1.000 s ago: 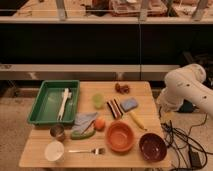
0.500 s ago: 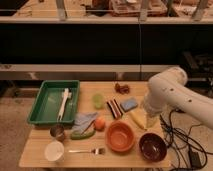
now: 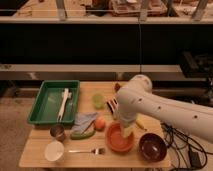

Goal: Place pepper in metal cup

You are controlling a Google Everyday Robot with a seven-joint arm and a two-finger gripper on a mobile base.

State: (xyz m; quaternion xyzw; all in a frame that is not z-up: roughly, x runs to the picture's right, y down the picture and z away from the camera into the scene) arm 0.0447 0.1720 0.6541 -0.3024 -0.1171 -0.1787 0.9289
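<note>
While the gripper (image 3: 125, 131) hangs well above the orange bowl (image 3: 114, 143) at the end of the white arm (image 3: 150, 105), its jaws stand spread and nothing shows between them. The step in hand is judged to be the approach: no grasp has been made yet.

The pepper (image 3: 82, 134) lies on the table (image 3: 35, 156) to the camera's left of the gripper, along the near edge of the blue cloth (image 3: 82, 120). A small orange fruit (image 3: 100, 123) sits between the bowl and the pepper. The metal cup (image 3: 58, 131) stands upright just beside the pepper's far end, near the front corner of the green tray (image 3: 42, 107) and behind the white cup (image 3: 54, 150).

Next move, as judged:
- Carry the gripper toward the pepper, clearing the fruit.
- Set the jaws across the pepper's narrow width, then lower and close without pinching the cloth.
- Lift and shift over the metal cup — a short transfer, since the two lie close together.
- Tip the pepper end-first; the cup mouth looks narrow against the pepper's length, so a flat drop may leave it bridging the rim.
</note>
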